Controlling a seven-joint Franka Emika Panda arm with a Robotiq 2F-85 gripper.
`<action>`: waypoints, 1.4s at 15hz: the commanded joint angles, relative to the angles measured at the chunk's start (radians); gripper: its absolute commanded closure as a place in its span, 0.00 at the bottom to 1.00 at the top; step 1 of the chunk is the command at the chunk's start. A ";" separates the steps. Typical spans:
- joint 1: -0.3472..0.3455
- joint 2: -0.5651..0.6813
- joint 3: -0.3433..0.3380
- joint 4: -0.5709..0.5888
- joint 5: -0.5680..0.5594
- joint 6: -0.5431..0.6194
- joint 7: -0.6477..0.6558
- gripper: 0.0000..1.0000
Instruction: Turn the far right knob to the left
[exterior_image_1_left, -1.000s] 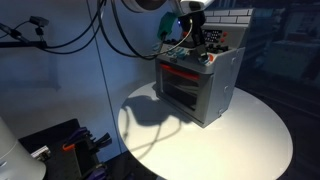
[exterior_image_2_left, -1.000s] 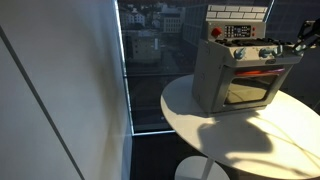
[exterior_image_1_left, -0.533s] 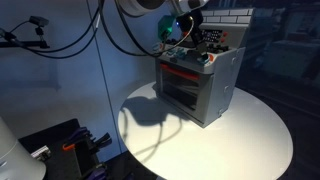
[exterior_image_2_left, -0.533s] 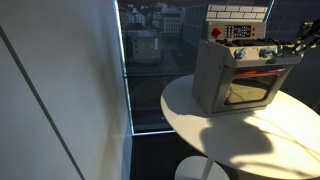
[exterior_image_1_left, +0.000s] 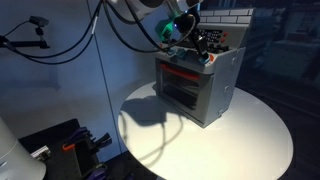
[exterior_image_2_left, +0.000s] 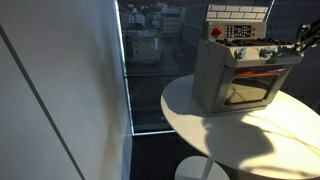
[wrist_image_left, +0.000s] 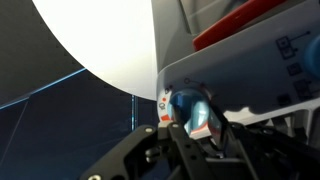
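Observation:
The grey toy stove (exterior_image_1_left: 205, 90) (exterior_image_2_left: 215, 75) stands on a round white table (exterior_image_1_left: 250, 130) (exterior_image_2_left: 230, 130). Its knob row runs along the top of its front. In the wrist view the far right knob (wrist_image_left: 188, 104), small, round and pale blue, sits between my two black fingers. My gripper (wrist_image_left: 192, 122) is shut on it. In both exterior views my gripper (exterior_image_1_left: 180, 38) (exterior_image_2_left: 298, 45) is at the end of the knob row and partly hides that knob. Other blue knobs (exterior_image_2_left: 265, 53) show beside it.
The stove has a red oven handle (exterior_image_1_left: 180, 72) (exterior_image_2_left: 258, 66) and a tiled back panel (exterior_image_2_left: 238, 14). A dark window with a city view (exterior_image_2_left: 150, 60) is behind the table. Black cables (exterior_image_1_left: 120, 35) hang by the arm. Dark equipment (exterior_image_1_left: 65, 145) sits on a black stand.
In an exterior view my arm and wrist have shifted a little to the left above the stove. The stove has not moved.

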 joint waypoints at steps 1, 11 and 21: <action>-0.019 -0.040 -0.017 -0.012 -0.105 0.015 0.009 0.90; -0.017 -0.073 -0.030 -0.035 -0.060 0.004 -0.063 0.12; 0.006 -0.191 -0.034 -0.068 0.318 -0.253 -0.448 0.00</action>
